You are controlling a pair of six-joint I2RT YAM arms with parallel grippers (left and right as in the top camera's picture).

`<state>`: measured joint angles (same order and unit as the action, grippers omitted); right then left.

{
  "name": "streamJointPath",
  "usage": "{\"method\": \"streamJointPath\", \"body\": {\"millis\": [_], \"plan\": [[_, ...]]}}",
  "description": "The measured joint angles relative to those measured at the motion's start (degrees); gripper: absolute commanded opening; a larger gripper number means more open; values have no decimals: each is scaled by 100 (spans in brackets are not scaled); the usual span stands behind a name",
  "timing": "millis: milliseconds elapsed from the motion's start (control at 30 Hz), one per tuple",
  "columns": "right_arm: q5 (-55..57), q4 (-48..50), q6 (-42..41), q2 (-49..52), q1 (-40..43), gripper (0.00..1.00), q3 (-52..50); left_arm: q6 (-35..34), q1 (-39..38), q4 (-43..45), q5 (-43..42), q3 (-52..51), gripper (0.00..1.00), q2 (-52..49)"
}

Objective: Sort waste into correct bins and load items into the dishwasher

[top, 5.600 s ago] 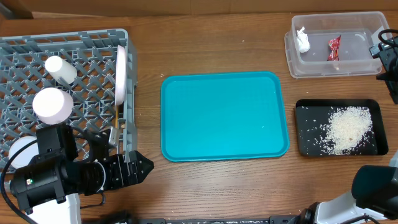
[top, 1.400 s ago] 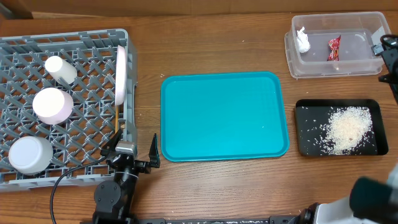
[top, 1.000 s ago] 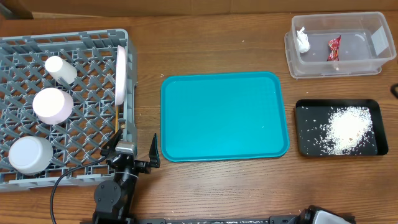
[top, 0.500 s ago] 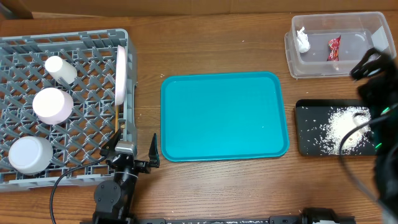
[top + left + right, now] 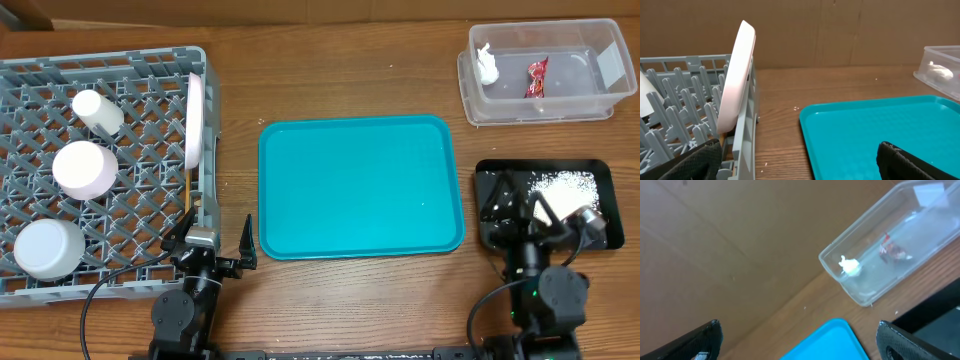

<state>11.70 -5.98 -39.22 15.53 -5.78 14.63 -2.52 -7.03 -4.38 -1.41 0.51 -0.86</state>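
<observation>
Overhead: the right gripper (image 5: 540, 205) has swung down from the tub (image 5: 540, 112) to hang over the black tray (image 5: 520, 163), right of the teal tray (image 5: 360, 185), jaws spread. Left gripper (image 5: 213, 240), left of it, stays spread and empty. Left wrist: plate (image 5: 737, 80) stands in the rack (image 5: 745, 135). Right wrist: wrapper (image 5: 892, 251) and tissue (image 5: 850, 266) lie in the tub. Sorting looks finished.

A brown wooden table (image 5: 350, 70) carried four things: a grey lattice dish rack (image 5: 100, 58) at its left end, a teal serving tray (image 5: 360, 185) in the middle, a clear plastic tub (image 5: 540, 110) at the far right corner, and a shallow black tray (image 5: 540, 163) nearer the robot, just beside the teal serving tray.
</observation>
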Motion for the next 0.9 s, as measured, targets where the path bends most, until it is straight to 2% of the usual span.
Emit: {"method": "streamJointPath", "body": {"millis": [367,900], "plan": [[-74,164,-2,-1419,61,100,-1176,2,0,0,0,0,100,0],[-26,208,205,-1469,164,100,-1357,0,0,0,0,0,100,0]]}}
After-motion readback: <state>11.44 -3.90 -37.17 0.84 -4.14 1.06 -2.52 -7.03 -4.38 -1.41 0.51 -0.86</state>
